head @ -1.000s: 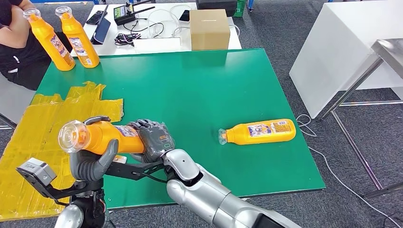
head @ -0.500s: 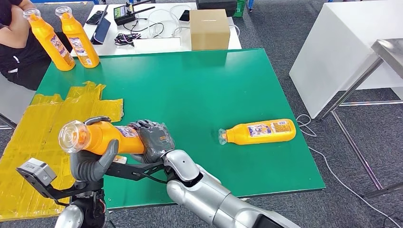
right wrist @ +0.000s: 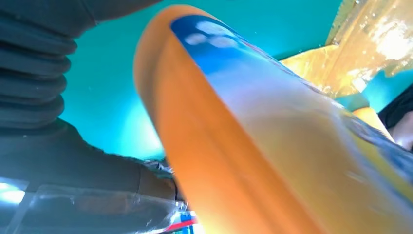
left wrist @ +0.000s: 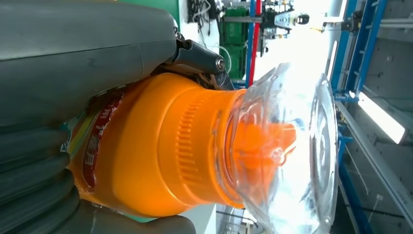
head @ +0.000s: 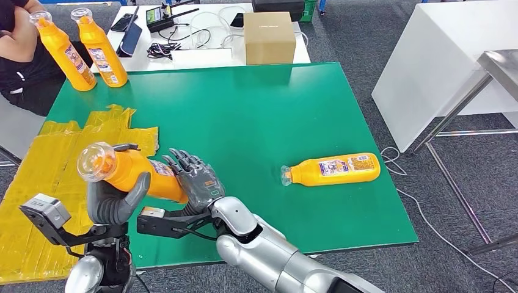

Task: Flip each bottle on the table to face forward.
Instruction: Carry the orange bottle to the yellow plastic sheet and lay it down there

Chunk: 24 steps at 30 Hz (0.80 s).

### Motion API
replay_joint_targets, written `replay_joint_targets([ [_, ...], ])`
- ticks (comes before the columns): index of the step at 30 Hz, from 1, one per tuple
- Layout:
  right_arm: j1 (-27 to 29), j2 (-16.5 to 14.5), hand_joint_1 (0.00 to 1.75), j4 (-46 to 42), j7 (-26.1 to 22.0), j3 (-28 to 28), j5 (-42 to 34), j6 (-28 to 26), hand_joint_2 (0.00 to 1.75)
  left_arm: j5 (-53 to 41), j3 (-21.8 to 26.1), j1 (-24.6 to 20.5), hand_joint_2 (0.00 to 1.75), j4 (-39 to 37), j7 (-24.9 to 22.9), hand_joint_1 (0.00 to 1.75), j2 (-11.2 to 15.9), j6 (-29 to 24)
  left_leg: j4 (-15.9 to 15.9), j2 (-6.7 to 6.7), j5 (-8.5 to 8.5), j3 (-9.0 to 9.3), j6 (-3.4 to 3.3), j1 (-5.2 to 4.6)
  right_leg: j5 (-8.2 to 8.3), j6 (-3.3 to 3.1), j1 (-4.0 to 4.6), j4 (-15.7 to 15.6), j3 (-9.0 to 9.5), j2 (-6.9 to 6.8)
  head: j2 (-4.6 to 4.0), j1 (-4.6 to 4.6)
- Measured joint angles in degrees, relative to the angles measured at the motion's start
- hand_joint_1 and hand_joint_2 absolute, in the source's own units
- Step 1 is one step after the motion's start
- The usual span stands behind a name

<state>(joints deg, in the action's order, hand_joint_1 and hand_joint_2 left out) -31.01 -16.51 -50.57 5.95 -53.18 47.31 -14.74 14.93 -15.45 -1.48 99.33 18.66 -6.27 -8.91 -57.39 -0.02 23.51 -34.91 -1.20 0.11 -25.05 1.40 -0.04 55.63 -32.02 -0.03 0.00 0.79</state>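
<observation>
Looking down from the head view, the green table [head: 256,116] takes up most of the scene, with a crinkled sheet of yellow tape [head: 43,177] spread over its 8 o'clock corner. Past the far edge at 12 o'clock there's a white desk [head: 201,56] with a cardboard box [head: 269,36] and a tangle of cables [head: 183,33] on it. A person [head: 21,61] in black sits off at 10 o'clock.

Bottles next. One orange bottle lying flat [head: 333,169] is out at 3 o'clock on the table, clear cap pointing toward the middle, label up, nothing touching it. Two standing bottles [head: 82,49] are side by side at the 10 o'clock corner, leaning a bit the same way.

The held bottle [head: 131,174] is lifted off the table at about 7 o'clock, tilted, clear cap up and out toward 9 o'clock. The left hand [head: 113,201] is wrapped round its neck end just below the cap; in the left wrist view the thumb and fingers hug the orange shoulder of the bottle. The right hand [head: 195,177] is at the bottom end of the same bottle, palm against it, but its fingers [head: 183,160] are fanned out and apart rather than curled round.
</observation>
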Motion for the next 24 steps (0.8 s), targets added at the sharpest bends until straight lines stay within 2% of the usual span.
replay_joint_targets([
  [11, 0.7, 0.7, 0.00, -0.2, 0.0, 0.0, 0.0, 0.2, 0.00, -0.1, 1.2, -0.3, 1.75, -0.3, 0.0, 1.75, 0.2, 0.0, 0.0, 0.00, 0.00, 0.00, 0.00, 0.00, 0.00, 0.00, 0.00, 0.0, 0.00, 0.00, 0.00, 0.00],
  [16, 1.4, 1.5, 0.00, -1.9, -0.1, 0.0, 0.3, 1.9, 0.00, -3.3, 2.0, -0.5, 1.75, -0.9, 0.8, 1.75, 0.2, -1.0, 0.0, 0.00, 0.00, 0.00, 0.00, 0.00, 0.00, 0.00, 0.00, 0.0, 0.00, 0.00, 0.00, 0.00],
  [20, 2.0, 2.1, 0.00, -3.9, -0.2, 0.0, 0.5, 3.1, 0.00, -10.2, 3.3, -1.9, 1.75, -2.4, 1.9, 1.75, 0.4, -4.5, 0.0, -0.01, 0.00, 0.00, 0.00, 0.00, 0.00, 0.00, 0.00, 0.0, 0.00, 0.00, 0.00, 0.00],
  [24, 2.7, 3.0, 0.00, -6.6, -0.2, 0.0, 0.5, 4.5, 0.00, -26.1, 5.3, -4.6, 1.75, -5.8, 2.9, 1.75, 1.7, -11.1, 0.0, -0.01, -0.02, 0.01, 0.02, 0.01, 0.01, 0.00, 0.01, 0.0, 0.01, 0.00, 0.00, 0.00],
])
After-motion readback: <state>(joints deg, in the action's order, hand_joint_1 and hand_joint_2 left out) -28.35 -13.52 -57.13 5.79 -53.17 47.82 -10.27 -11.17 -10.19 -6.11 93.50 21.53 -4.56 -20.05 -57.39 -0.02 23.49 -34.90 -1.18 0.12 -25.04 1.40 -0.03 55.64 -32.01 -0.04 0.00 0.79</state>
